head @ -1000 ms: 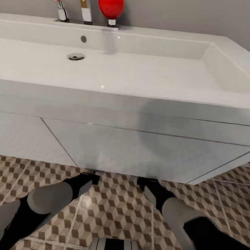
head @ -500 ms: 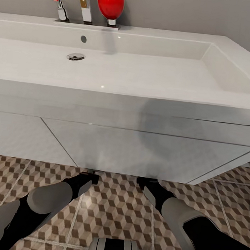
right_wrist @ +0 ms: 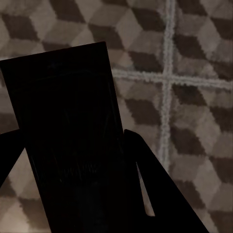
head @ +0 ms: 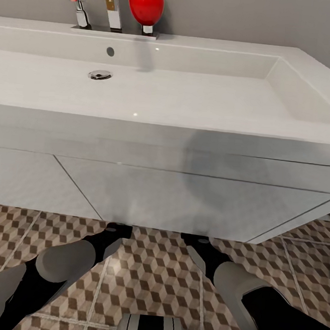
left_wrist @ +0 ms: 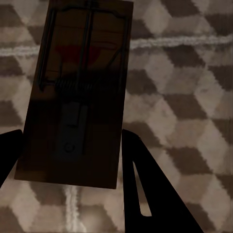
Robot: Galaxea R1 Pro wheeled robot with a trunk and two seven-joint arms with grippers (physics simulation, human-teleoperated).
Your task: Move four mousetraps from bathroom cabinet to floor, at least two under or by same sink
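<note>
Two mousetraps, one (left_wrist: 77,97) between the left fingers (left_wrist: 141,184), one (right_wrist: 73,145) between the right fingers (right_wrist: 145,184), clamped above bathroom floor (right_wrist: 194,121).

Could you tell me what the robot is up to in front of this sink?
Both arms reach down under the wide white rectangular sink, over the cube-patterned tile floor. Between the fingers of each hand lies a small flat wooden mousetrap: one at the left hand, its red spot and spring visible, another, very dark, at the right hand. Whether either trap already rests on the tiles cannot be told.
</note>
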